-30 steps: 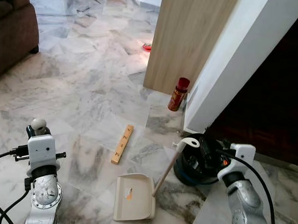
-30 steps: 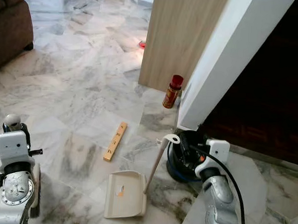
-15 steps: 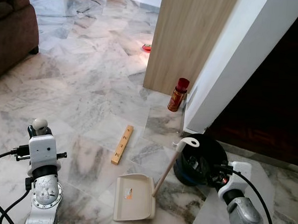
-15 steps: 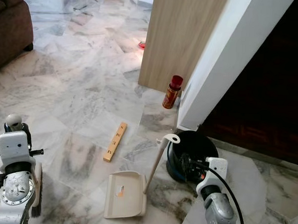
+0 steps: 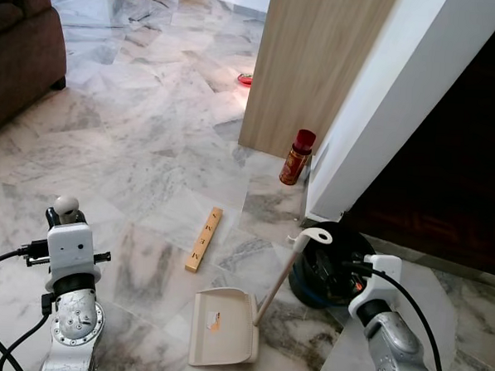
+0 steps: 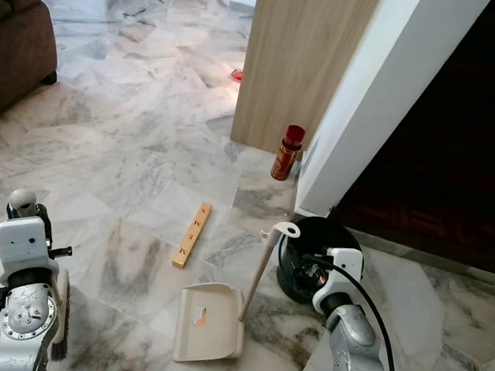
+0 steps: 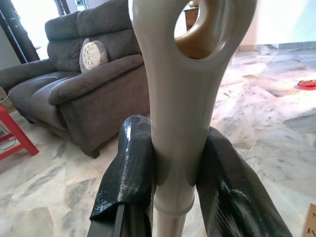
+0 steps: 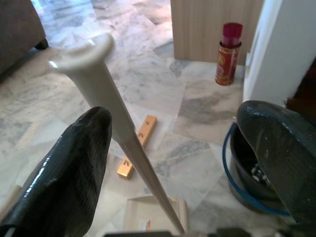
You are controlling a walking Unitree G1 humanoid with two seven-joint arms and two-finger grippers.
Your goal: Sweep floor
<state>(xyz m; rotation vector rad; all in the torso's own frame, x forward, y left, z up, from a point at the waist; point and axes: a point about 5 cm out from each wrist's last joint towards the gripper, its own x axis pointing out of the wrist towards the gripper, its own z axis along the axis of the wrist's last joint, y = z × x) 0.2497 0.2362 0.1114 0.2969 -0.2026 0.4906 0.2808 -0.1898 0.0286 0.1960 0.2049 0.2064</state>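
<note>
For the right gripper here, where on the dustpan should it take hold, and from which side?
Probably the dustpan is best held on its long slanted handle, just below the looped top. The right gripper is open with that handle just ahead of its fingers, so closing across the thin shaft from the bucket side suits. The left gripper is busy, clamped on the broom handle.

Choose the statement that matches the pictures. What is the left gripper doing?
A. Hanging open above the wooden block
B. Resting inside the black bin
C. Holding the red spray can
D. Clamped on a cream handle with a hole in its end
D: in the left wrist view the left gripper has its two black fingers pressed against both sides of the cream handle, just below its hanging hole.
</note>
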